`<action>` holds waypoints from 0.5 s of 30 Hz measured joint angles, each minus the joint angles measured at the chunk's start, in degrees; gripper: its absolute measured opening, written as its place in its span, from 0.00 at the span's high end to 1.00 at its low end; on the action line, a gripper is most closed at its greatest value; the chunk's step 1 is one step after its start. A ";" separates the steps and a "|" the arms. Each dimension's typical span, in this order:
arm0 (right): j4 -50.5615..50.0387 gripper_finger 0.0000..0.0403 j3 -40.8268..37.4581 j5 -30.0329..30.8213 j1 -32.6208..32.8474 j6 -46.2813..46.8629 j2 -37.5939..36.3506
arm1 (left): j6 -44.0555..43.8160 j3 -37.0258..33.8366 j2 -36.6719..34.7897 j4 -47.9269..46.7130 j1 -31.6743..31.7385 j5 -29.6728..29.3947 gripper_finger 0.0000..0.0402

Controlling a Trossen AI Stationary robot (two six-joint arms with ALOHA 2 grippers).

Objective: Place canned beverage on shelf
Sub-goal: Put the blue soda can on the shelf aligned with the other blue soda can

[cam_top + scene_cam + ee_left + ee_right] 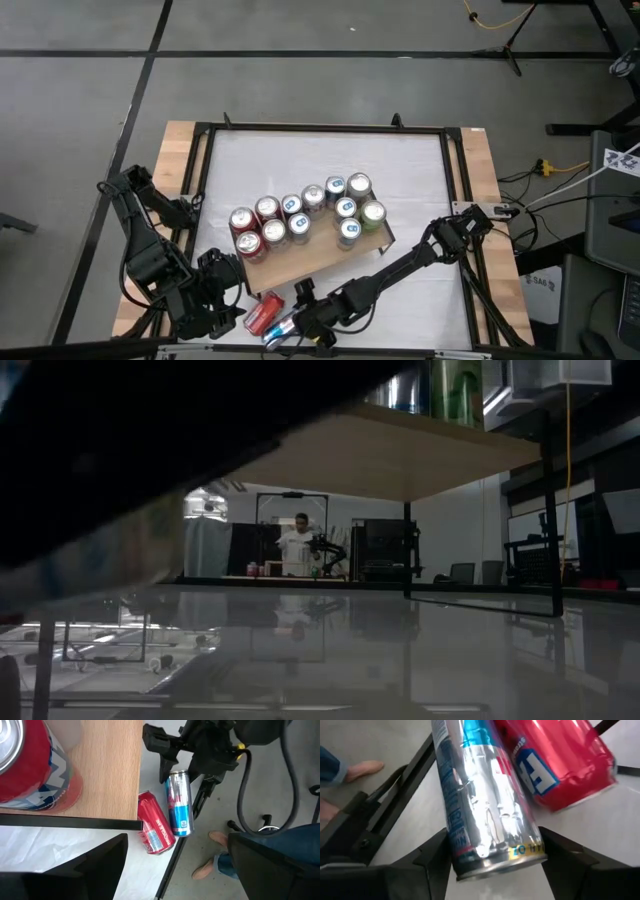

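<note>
Right gripper [292, 327] clamps slim can [283, 325] at table [420, 190] edge.

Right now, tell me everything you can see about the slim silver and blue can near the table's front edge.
The slim silver and blue can is a tall, narrow metal drink can with a shiny silver body, blue panels and some red print. It lies on its side on the white tabletop, close to the front rim, flank to flank with a fallen red can. The right gripper straddles its end, one dark finger on each side, apparently closed on it.
</note>
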 joint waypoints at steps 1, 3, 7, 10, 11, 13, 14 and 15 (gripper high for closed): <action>-1.82 0.39 1.11 0.01 0.00 0.02 0.00 | -0.01 -0.01 0.00 0.00 0.01 0.01 0.17; -5.66 0.39 3.52 0.01 0.00 0.28 0.00 | 0.00 0.00 0.00 0.02 0.01 0.00 0.17; -11.87 0.39 8.46 -0.02 0.00 1.45 -0.04 | -0.01 -0.01 0.00 0.02 0.01 0.00 0.17; -16.88 0.39 12.63 -0.02 -0.02 1.48 -0.05 | 0.00 0.00 0.00 0.01 -0.01 0.00 0.17; -18.35 0.39 14.04 -0.02 -0.02 1.48 -0.07 | 0.00 0.00 0.00 0.02 0.01 0.00 0.17; -22.01 0.39 16.93 -0.03 -0.02 1.50 -0.07 | 0.00 0.00 0.00 0.01 0.01 0.00 0.17; -23.94 0.39 18.46 -0.05 -0.02 1.50 -0.07 | 0.00 -0.01 0.00 0.02 0.00 0.00 0.17; -25.48 0.39 19.90 -0.03 0.00 1.49 -0.07 | 0.00 0.00 0.00 0.02 0.00 0.00 0.17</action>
